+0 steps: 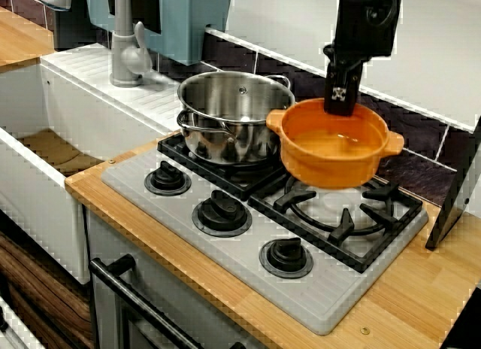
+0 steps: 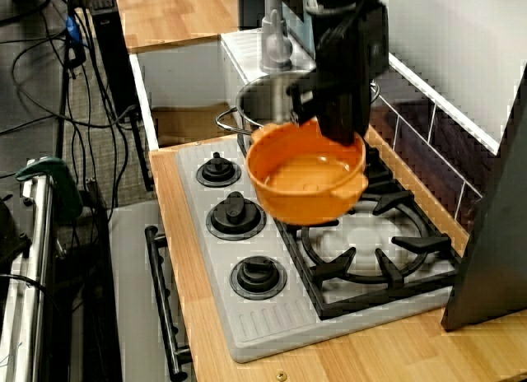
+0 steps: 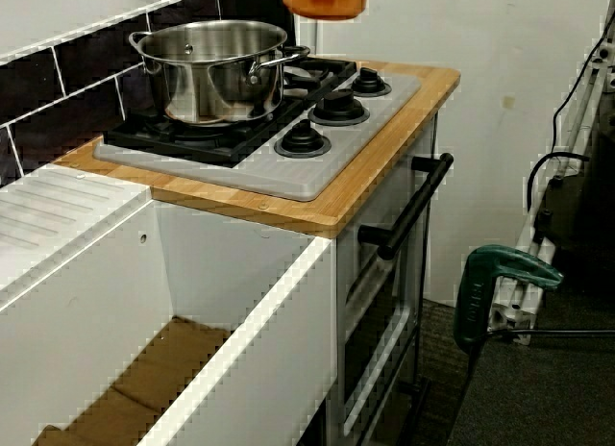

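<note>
Clearly aloft, the orange pot (image 1: 334, 150) hangs level over the right-hand burner grate (image 1: 346, 221), clear of the black bars. The pincer (image 1: 340, 102) comes straight down and is clamped on the pot's far rim. A steel pot (image 1: 225, 116) stands on the left rear burner, just beside the orange one; whether they touch is unclear. Three black knobs (image 1: 222, 210) line the grey stove front, set in the wooden tabletop (image 1: 421, 289).
</note>
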Action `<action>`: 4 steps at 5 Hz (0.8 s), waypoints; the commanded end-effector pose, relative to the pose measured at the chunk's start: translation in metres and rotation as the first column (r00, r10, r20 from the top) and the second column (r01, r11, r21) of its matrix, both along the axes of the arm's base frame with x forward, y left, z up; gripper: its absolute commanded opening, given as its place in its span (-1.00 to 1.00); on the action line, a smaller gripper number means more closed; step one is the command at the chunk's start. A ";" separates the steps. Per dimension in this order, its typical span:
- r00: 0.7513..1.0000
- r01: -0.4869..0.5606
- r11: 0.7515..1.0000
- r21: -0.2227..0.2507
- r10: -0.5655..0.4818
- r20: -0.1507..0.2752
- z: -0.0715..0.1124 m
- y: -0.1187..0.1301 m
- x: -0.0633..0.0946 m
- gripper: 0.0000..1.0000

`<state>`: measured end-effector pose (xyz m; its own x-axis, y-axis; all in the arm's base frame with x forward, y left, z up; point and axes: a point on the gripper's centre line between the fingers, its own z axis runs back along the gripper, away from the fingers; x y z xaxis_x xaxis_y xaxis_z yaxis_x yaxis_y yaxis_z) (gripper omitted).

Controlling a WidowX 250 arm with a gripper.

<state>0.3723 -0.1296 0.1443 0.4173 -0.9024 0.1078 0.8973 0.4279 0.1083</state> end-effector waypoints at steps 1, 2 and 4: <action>0.995 -0.086 0.996 -0.029 0.085 -0.045 -0.005 -0.005 -0.008 -1.00; 0.991 -0.125 0.992 -0.017 0.124 -0.053 -0.004 -0.013 -0.014 -1.00; 0.850 -0.525 0.849 -0.058 0.519 -0.095 -0.010 -0.018 -0.027 -1.00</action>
<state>0.3494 -0.1492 0.1036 0.8434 -0.5364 0.0309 0.5371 0.8431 -0.0244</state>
